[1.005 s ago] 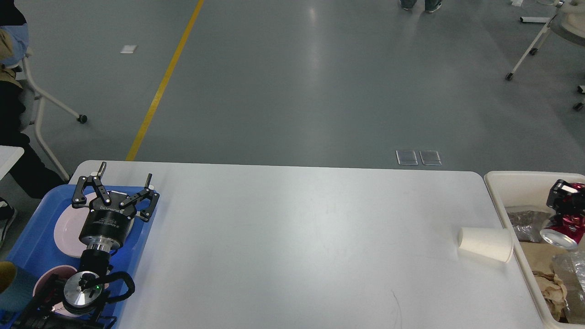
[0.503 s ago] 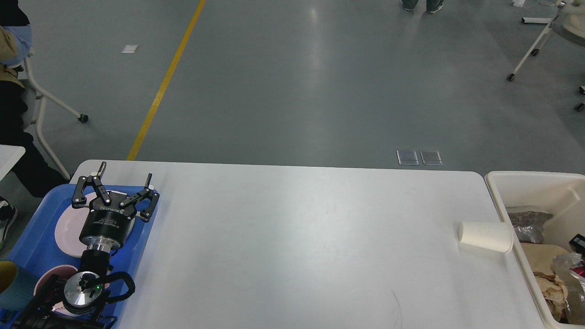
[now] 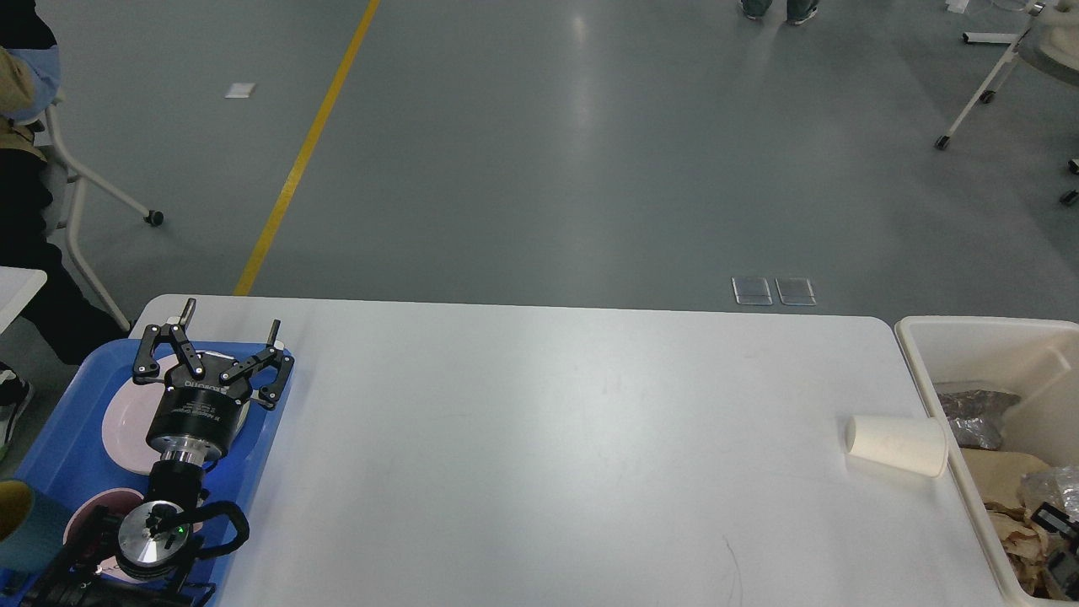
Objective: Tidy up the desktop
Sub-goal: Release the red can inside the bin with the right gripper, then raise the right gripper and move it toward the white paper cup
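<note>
Lower left: left tool (image 3: 223,337) spread wide, empty, above a blue tray (image 3: 59,455) with pink plates (image 3: 126,421). Lower right edge: right tool (image 3: 1060,527), barely visible inside the cream bin (image 3: 969,337), opening impossible to tell. Centre: smooth white table (image 3: 548,438), paper cup (image 3: 895,444) lying sideways beside the bin. Beyond: grey floor (image 3: 548,152).

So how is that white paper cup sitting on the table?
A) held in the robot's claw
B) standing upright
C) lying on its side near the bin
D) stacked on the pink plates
C: the paper cup lies tipped on its side on the desktop, close to the cream bin.
</note>
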